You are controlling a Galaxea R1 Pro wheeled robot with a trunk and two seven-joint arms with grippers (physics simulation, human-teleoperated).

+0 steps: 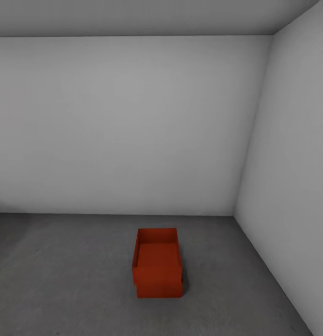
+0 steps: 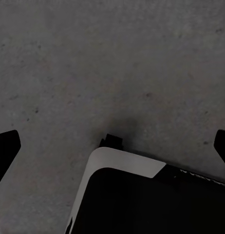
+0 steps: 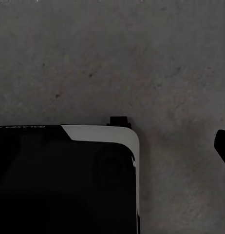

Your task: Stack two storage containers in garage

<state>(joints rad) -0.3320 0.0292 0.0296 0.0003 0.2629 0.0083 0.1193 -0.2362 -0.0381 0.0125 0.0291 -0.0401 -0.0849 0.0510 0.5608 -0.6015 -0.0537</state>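
Observation:
Two red-orange storage containers stand on the dark grey concrete floor [image 1: 63,280] near the corner of the garage, in the lower middle of the head view. The upper container [image 1: 157,254] sits nested on the lower container [image 1: 159,289], slightly offset toward the wall. The upper one is open-topped and I see nothing inside it. In the left wrist view my left gripper [image 2: 114,148] is open, its dark fingertips [image 2: 6,151] far apart over bare floor. In the right wrist view my right gripper [image 3: 112,148] hangs over the floor with one fingertip [image 3: 222,146] at the frame's edge, spread wide. Neither gripper holds anything.
Plain white-grey walls meet in a corner behind and to the right of the containers: the back wall [image 1: 133,126] and the right wall [image 1: 292,186]. The robot's own black-and-white base [image 2: 141,195] [image 3: 68,180] lies under both wrist cameras. Speckled concrete stretches to the left.

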